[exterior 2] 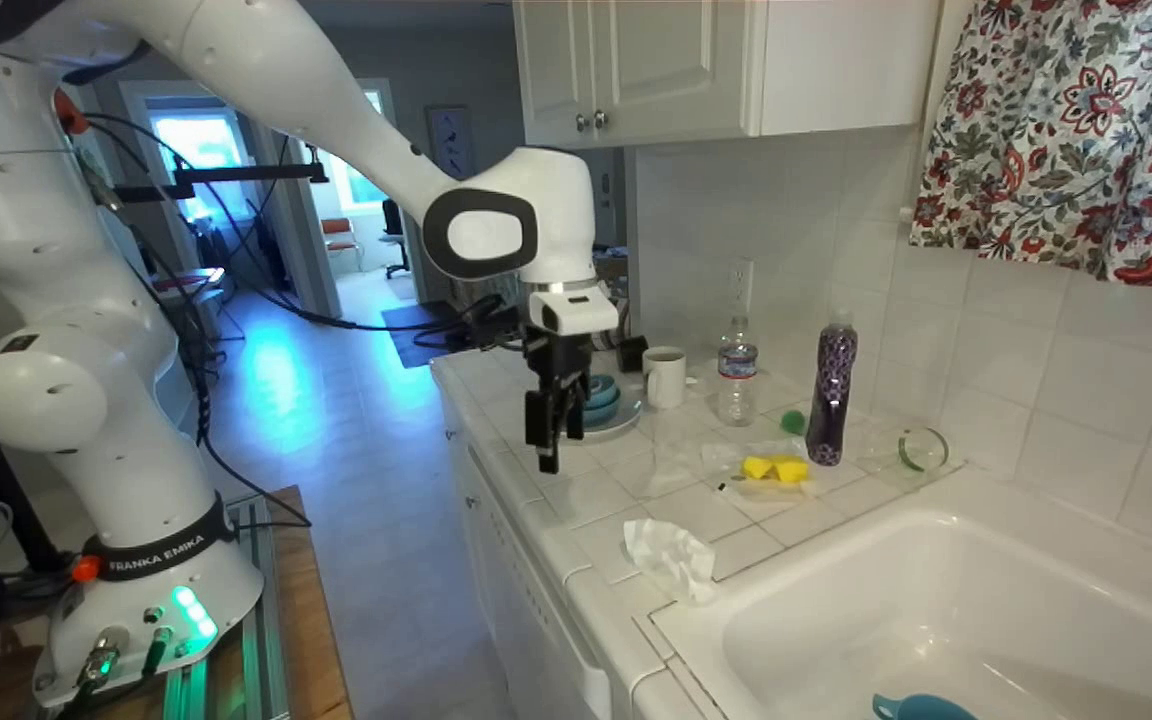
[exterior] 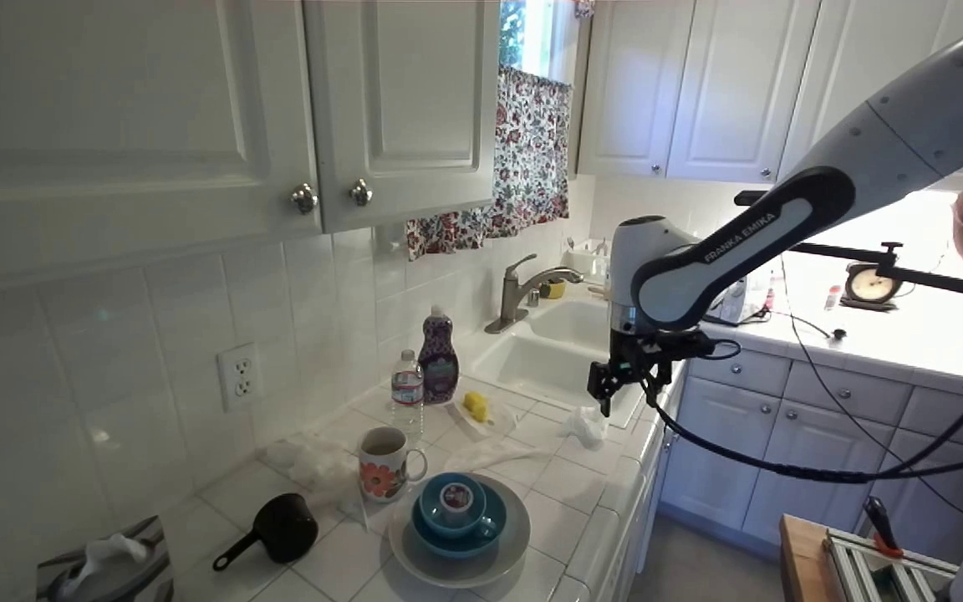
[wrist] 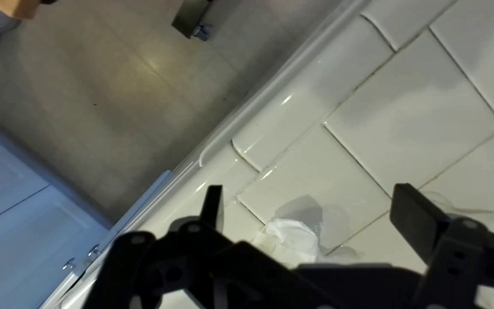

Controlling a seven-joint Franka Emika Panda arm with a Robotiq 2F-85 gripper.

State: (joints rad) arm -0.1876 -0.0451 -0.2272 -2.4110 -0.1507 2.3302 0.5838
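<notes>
Pointing down, the spread gripper (wrist: 309, 204) hangs near crumpled paper (exterior 2: 671, 555).

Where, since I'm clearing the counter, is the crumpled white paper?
In an exterior view, the white paper lies on the counter, just left of the sink, with a yellow object beyond it.

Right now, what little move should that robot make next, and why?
Probably ease the pincer slowly down toward the crumpled white paper: the jaws stand wide open and hold nothing, the pincer hovers above the tiled counter, and in the wrist view the paper, partly hidden by the pincer, shows between the jaws.
</notes>
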